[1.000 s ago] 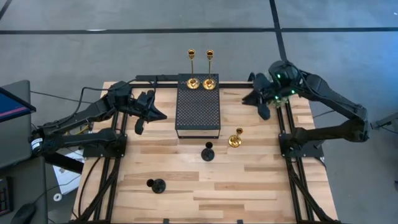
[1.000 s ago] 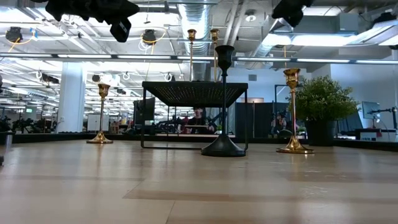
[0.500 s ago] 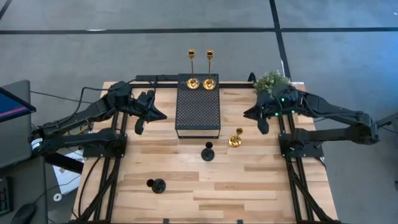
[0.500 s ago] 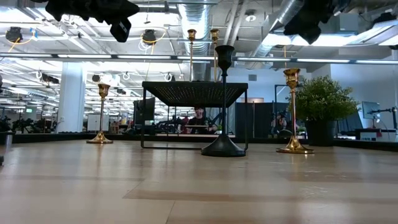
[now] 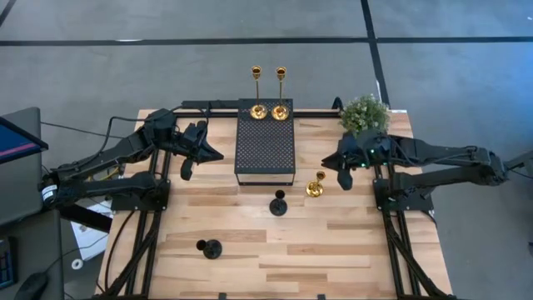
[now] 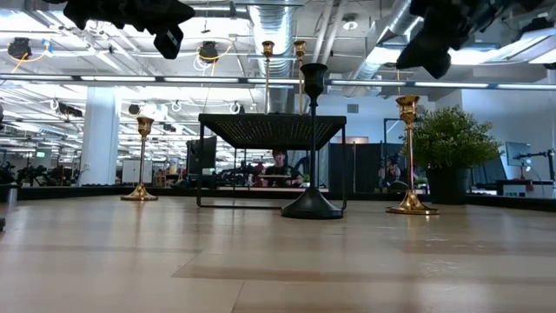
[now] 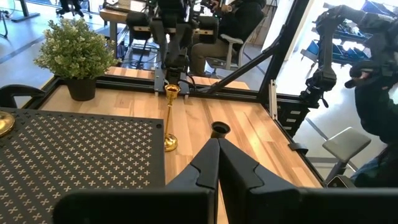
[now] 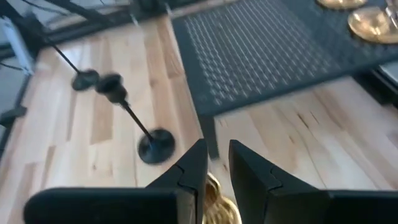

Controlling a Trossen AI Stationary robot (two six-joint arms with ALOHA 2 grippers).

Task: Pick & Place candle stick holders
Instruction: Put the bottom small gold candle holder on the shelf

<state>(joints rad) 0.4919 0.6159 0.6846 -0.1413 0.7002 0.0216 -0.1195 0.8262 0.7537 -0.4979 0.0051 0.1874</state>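
- Underfoot, so to speak, is a pale wooden desk (image 5: 333, 242) of jointed planks with a black frame along its edges, standing on a grey floor marked with dark lines.
- Beyond the far edge the low view shows a large hall with ceiling ducts and lamps; a person (image 6: 279, 162) sits there behind the black perforated platform (image 5: 266, 143).
- That platform stands raised on thin legs at the middle of the far edge, and two tall gold candle stick holders (image 5: 268, 109) stand side by side on its far end.
- A small bushy green plant (image 5: 363, 113) sits at the far right corner of the desk.
- A short gold holder (image 5: 315, 187) stands on the desk just off the platform's near right corner; a black holder (image 5: 278, 204) stands just beside it, toward the desk's middle.
- A second black holder (image 5: 210, 248) stands well apart, toward the near left corner.
- In the low view one more gold holder (image 6: 140, 163) shows at the left; I cannot place it on the desk.
- The right gripper (image 5: 343, 169) hangs above the desk just to the right of the short gold holder; its fingers (image 8: 249, 174) stand narrowly apart and hold nothing, and in the right wrist view a gold part of the holder (image 8: 219, 205) shows right in the gap between them.
- The left gripper (image 5: 200, 152) waits over the left part of the desk beside the platform, fingers (image 7: 205, 165) pressed together and holding nothing.
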